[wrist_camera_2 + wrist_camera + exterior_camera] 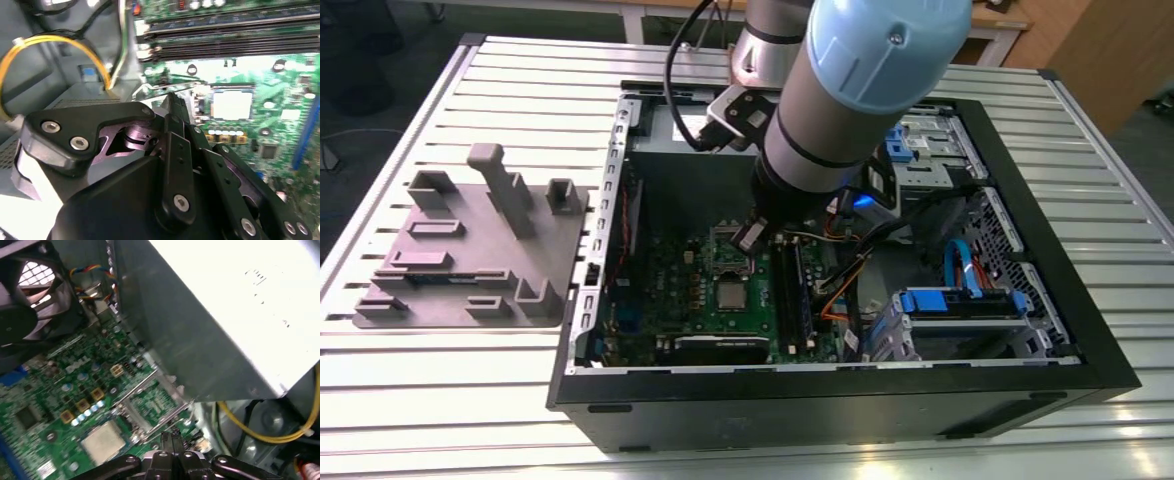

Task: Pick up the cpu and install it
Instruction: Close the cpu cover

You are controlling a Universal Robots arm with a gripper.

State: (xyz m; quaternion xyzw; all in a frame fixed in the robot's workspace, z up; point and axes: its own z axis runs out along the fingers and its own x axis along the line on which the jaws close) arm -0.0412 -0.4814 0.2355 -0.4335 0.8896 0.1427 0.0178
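Gripper: your gripper (172,437) hangs inside the open computer case (1014,375), fingers pressed together with nothing between them.
CPU: you'll find the cpu (730,294) seated flat in the motherboard (687,290) socket, just beside the fingertips.
Load frame: the metal frame (150,402) stands raised.

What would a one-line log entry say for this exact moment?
cpu: lying in motherboard socket | hand: above board, beside cpu, holding nothing | case: open

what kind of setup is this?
Likely a robotics lab bench for PC assembly: an open computer case on a slatted aluminium table, with a grey fixture plate beside it.
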